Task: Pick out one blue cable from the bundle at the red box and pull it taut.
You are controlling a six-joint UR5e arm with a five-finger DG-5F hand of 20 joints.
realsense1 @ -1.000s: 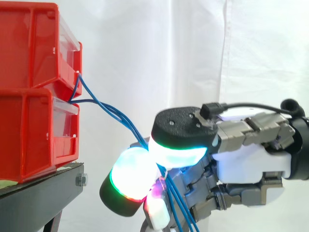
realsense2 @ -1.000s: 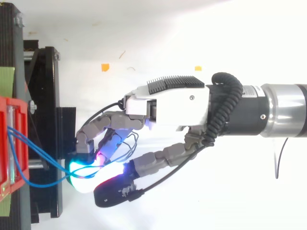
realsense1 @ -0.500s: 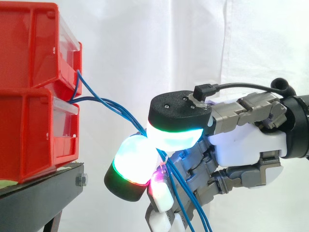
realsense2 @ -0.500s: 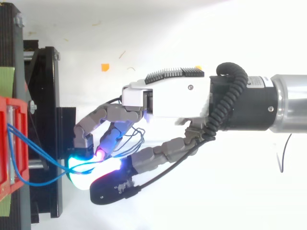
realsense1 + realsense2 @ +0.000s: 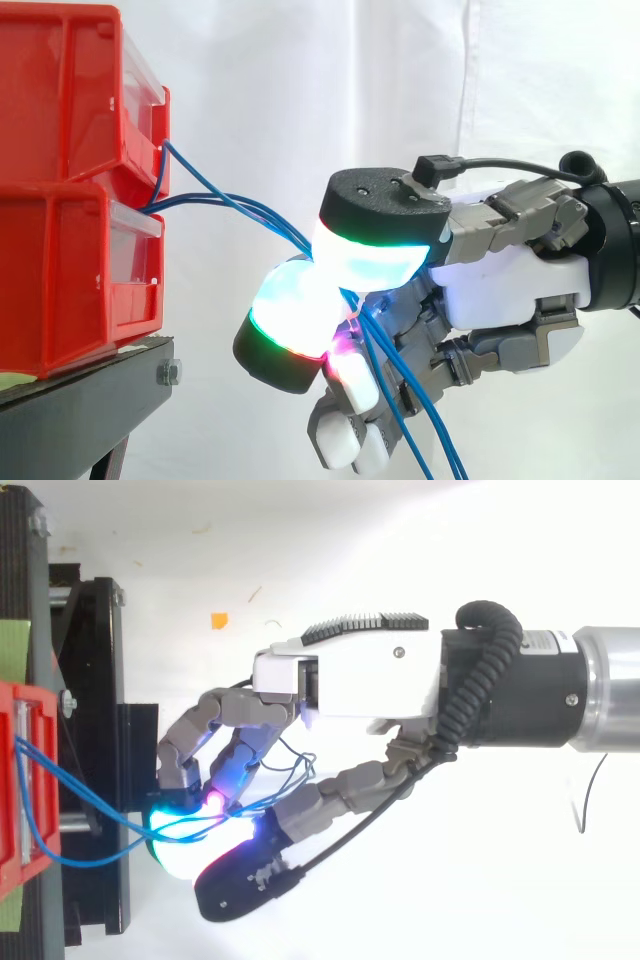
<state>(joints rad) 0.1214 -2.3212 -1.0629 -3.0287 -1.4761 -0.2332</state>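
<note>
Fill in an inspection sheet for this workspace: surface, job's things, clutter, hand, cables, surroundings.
Surface: black stand bearing the bins.
Job's things: two red bins, stacked, at the left of the side view.
Clutter: one small orange scrap, apart from the stand.
Hand: hand half open, pinching the blue cables.
Cables: several blue cables run from the bins' fronts to the hand, then hang below it; in the top view one sags in a loop.
Surroundings: white curtain behind.

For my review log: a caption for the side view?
Robot hand pinching thin blue cables that run from stacked red plastic bins.
</note>
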